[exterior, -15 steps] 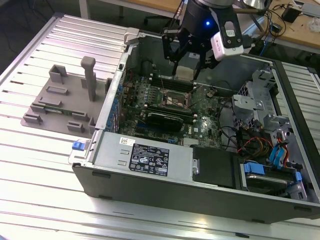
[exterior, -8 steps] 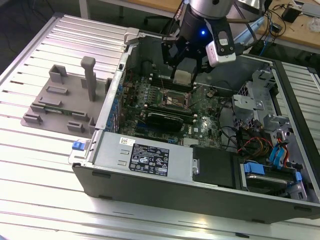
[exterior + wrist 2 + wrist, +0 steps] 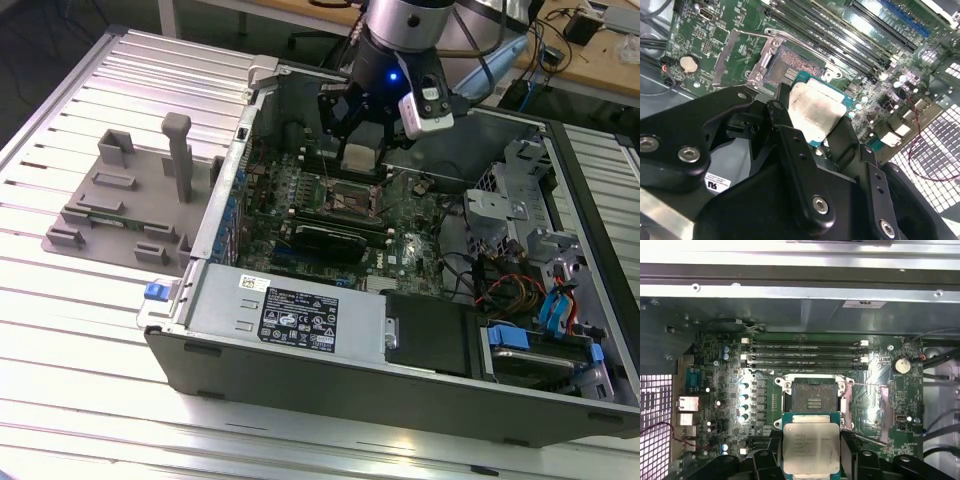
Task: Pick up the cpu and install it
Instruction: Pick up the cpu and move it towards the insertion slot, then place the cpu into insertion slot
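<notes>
My gripper (image 3: 361, 152) hangs inside the open computer case, shut on the cpu (image 3: 360, 156), a flat square chip with a silvery metal top. In the first wrist view the cpu (image 3: 811, 443) sits between the black fingers (image 3: 771, 458), just short of the empty socket (image 3: 813, 398) on the green motherboard. In the second wrist view the cpu (image 3: 816, 115) is tilted over the socket (image 3: 786, 68), whose metal retention frame (image 3: 742, 56) stands open. In the exterior view the socket (image 3: 348, 199) lies directly below the held chip.
The open computer case (image 3: 300, 320) lies on a slatted metal table (image 3: 90, 330). A grey plastic fixture with an upright post (image 3: 177, 155) stands at the exterior view's left. Memory slots (image 3: 805, 354) run beside the socket. Drive bays and cables (image 3: 540, 300) fill the case's right part.
</notes>
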Robot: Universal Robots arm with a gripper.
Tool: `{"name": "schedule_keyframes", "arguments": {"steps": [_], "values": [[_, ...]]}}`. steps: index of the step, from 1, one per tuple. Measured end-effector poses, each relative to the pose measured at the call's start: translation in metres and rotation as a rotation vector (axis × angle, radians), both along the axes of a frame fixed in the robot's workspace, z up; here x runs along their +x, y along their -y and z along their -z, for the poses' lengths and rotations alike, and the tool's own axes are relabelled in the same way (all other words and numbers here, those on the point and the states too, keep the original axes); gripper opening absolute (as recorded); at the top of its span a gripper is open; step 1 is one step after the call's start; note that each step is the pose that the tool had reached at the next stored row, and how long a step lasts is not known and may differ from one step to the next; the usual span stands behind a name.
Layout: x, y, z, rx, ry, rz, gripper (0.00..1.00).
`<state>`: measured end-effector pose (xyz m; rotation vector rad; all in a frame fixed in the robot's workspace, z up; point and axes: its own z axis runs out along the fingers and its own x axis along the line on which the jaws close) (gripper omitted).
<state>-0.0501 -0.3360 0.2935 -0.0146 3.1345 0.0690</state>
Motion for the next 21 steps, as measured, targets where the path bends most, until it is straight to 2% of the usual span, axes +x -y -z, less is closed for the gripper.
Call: {"name": "schedule_keyframes", "arguments": {"steps": [1,3,7,8,11,21], "values": [[-0.001,-0.0009,0.0026,-0.0001,0.0035,-0.002,0.55],[-0.002,-0.0016,0.0084,0.0,0.0053,-0.003,0.55],[-0.002,-0.0037,0.0154,-0.0001,0.0054,-0.003,0.55],[-0.002,-0.0052,0.0199,0.0,0.0054,-0.003,0.55],[-0.002,-0.0094,0.0256,0.0001,0.0055,-0.003,0.55],[-0.002,-0.0098,0.0262,-0.0002,0.0054,-0.003,0.55]]}}
